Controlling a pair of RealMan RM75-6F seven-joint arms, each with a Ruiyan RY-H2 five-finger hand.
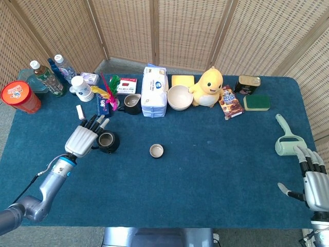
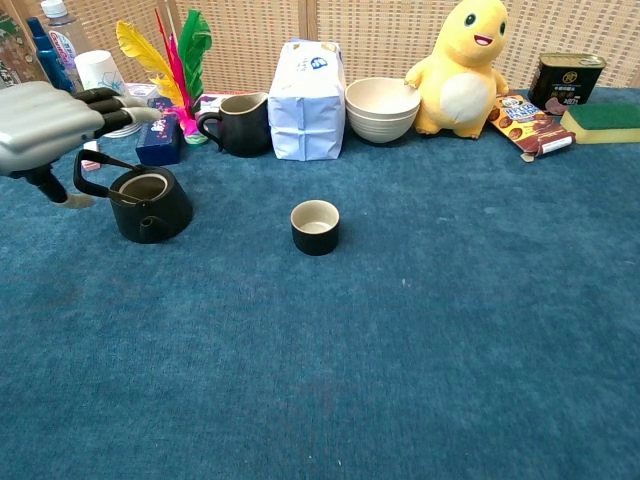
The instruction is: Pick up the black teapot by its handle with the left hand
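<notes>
The black teapot (image 2: 152,203) stands upright on the left part of the desk (image 2: 420,330), and I see its handle (image 2: 95,172) arching from the lid area out toward my left robot hand (image 2: 45,125), which hovers just beside and slightly above it, palm down. That robot hand holds nothing: its fingers (image 2: 110,98) reach forward over the handle with the thumb hanging below, so I judge the handle lies in the gap between them. My right robot hand (image 1: 312,177) sits open and empty at the desk's far right edge, well apart from the teapot.
</notes>
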